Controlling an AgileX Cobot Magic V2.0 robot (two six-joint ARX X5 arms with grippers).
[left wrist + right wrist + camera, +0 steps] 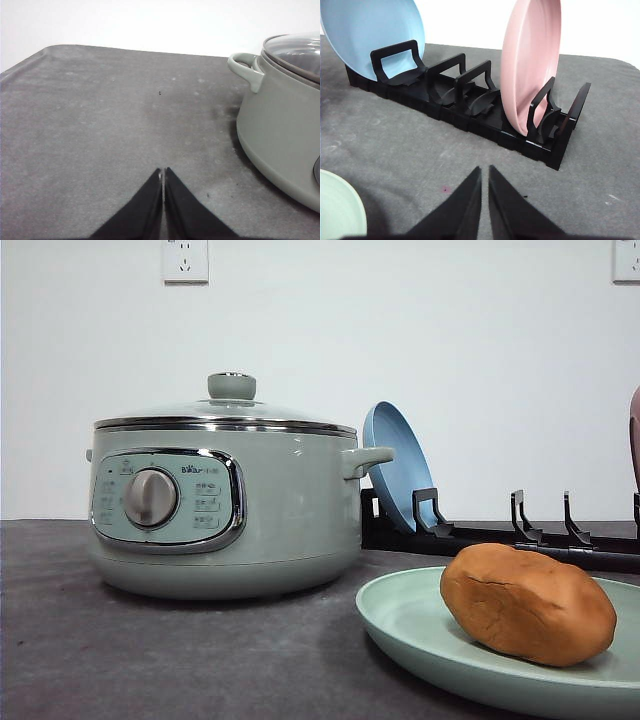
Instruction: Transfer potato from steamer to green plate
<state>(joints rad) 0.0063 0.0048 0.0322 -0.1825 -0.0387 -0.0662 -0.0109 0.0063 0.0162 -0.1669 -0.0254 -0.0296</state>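
The smooth orange-brown oval potato (528,603) is lying on the wide, shallow pale mint-green plate (420,640), touching its surface and sitting near the middle. That large round pale sage-green electric steamer (225,500) is standing on the dark grey bench (150,660) just beside the plate, with its glass lid (225,412) and green knob (232,386) sitting closed on top, and its silver dial (151,497) facing the front camera.

Behind the steamer's side handle (366,459), a black slotted plate rack (470,107) is stretching along the bench. A round pale blue plate (372,35) is standing on edge in the rack's slot nearest the steamer, and a round pink plate (532,62) is standing on edge near the rack's far end.

The left gripper (163,175) is hovering over bare bench beside the steamer, its black jaws pressed together and holding nothing. The right gripper (485,172) is hovering over the bench in front of the rack, its jaws nearly closed with only a thin slit between them, also holding nothing; the green plate's rim is showing nearby.
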